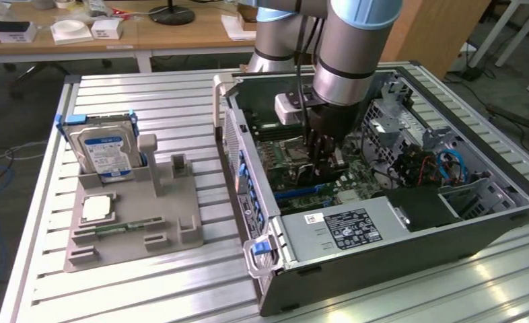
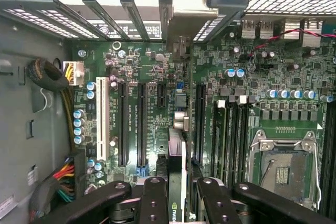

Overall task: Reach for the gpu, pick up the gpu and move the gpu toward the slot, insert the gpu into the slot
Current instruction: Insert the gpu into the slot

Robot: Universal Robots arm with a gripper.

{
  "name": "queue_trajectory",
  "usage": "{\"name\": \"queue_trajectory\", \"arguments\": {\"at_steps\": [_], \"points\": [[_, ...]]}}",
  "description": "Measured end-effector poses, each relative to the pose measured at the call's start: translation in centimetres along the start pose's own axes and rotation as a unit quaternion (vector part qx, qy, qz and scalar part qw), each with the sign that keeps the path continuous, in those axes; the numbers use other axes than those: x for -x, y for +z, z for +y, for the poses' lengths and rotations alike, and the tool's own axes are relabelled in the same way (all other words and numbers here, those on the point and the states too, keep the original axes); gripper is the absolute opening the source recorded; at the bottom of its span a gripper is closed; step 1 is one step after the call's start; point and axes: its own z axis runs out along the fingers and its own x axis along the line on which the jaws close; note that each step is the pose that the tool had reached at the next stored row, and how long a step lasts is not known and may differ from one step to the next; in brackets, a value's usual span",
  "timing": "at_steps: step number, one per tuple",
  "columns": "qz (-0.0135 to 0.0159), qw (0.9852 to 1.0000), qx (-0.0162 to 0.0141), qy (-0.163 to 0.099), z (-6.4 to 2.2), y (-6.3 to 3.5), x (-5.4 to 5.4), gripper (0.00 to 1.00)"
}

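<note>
Exterior high, oblique; wrist close above motherboard (image 2: 157,103)

Silver-grey arm (image 1: 341,60), blue joint caps, black gripper (image 1: 323,158).

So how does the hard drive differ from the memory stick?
The hard drive stands upright; the memory stick lies low. The hard drive is silver with a blue label; the memory stick is green. The hard drive is far bulkier than the slim memory stick. Both sit in the grey holder.

The gpu (image 2: 177,166) stands on edge, upright, inside the open computer case, over the motherboard's slots.
</note>
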Motion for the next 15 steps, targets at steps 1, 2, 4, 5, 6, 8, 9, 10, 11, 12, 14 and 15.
{"name": "queue_trajectory", "arguments": {"at_steps": [1,2,4,5,6,8,9,10,11,12,14,15], "points": [[0.0001,1.0000,0.0000,0.000,0.12,0.04,0.00,0.26],[0.0000,1.0000,0.0000,0.000,0.23,0.10,0.00,0.26],[-0.0001,1.0000,-0.0001,0.000,0.38,0.24,0.01,0.26],[-0.0001,1.0000,0.0000,0.000,0.42,0.33,0.00,0.26],[-0.0001,1.0000,0.0000,0.000,0.43,0.43,0.00,0.26],[-0.0001,1.0000,-0.0001,0.000,0.44,0.68,0.00,0.26],[0.0000,1.0000,-0.0001,0.000,0.46,0.77,0.00,0.26],[-0.0001,1.0000,0.0000,0.000,0.55,0.84,0.00,0.26],[0.0000,1.0000,0.0000,0.000,0.65,0.88,0.00,0.26],[0.0000,1.0000,0.0000,0.000,0.74,0.92,0.00,0.26],[-0.0001,1.0000,0.0000,0.000,0.87,1.00,0.00,0.26],[-0.0001,1.0000,-0.0001,0.000,0.90,1.03,0.00,0.26]]}}
